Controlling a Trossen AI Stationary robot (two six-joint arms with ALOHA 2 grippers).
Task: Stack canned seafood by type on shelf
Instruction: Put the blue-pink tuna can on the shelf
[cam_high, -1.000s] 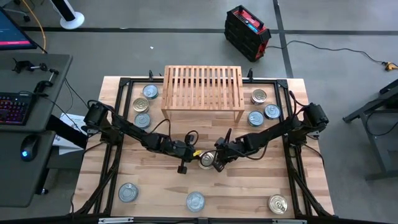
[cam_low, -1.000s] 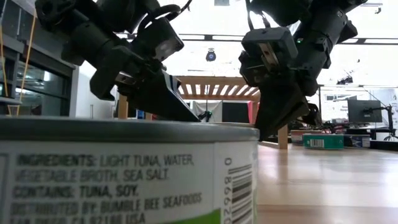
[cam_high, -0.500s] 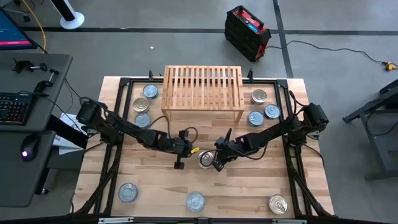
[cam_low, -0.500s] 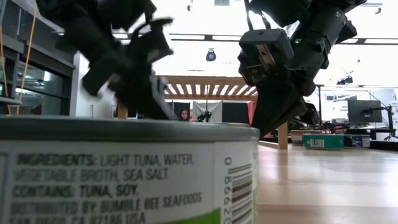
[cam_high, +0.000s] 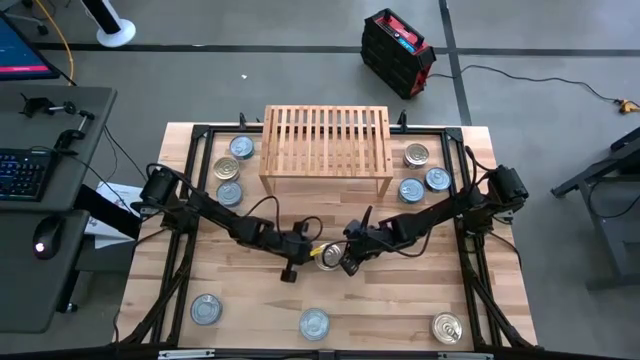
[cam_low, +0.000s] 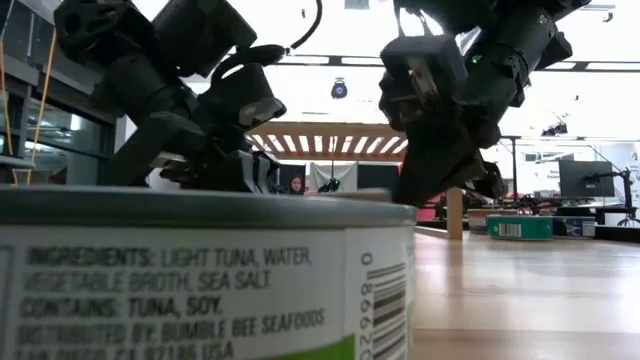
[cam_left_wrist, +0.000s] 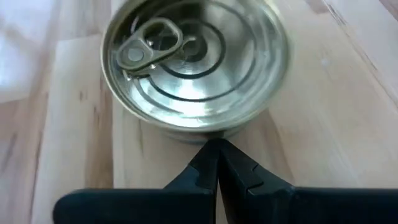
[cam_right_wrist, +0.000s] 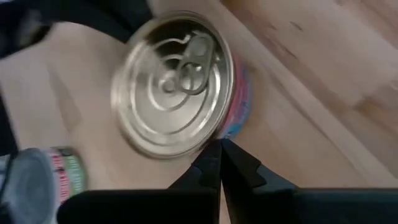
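Note:
One tin of canned seafood (cam_high: 329, 256), with a pull-tab lid and a reddish label, stands on the tabletop in front of the shelf (cam_high: 326, 145). It sits between my two grippers. My left gripper (cam_high: 314, 252) is shut at the tin's left side. My right gripper (cam_high: 344, 260) is shut at its right side. Both point slanting down. The shelf's slatted top carries nothing. Other tins stand in groups on the table. My left gripper (cam_left_wrist: 215, 149) has its shut fingertips against the tin's side wall (cam_left_wrist: 205, 135), low down by the table. It comes slanting down from the table's left. My right gripper (cam_right_wrist: 219, 146) has its shut fingertips at the tin's rim and side wall (cam_right_wrist: 225, 127). It comes slanting down from the table's right.
Three tins (cam_high: 226, 168) stand left of the shelf and three (cam_high: 417, 155) to its right. Three more line the near edge (cam_high: 205, 308) (cam_high: 314, 323) (cam_high: 447, 327). The middle one fills the low view's foreground (cam_low: 200, 270). A black frame (cam_high: 190, 135) borders the table.
My left gripper drew back up and away from the tin toward the table's left. It then came back down to the tin's left side, tipped more steeply. My right gripper stayed at the tin's right side.

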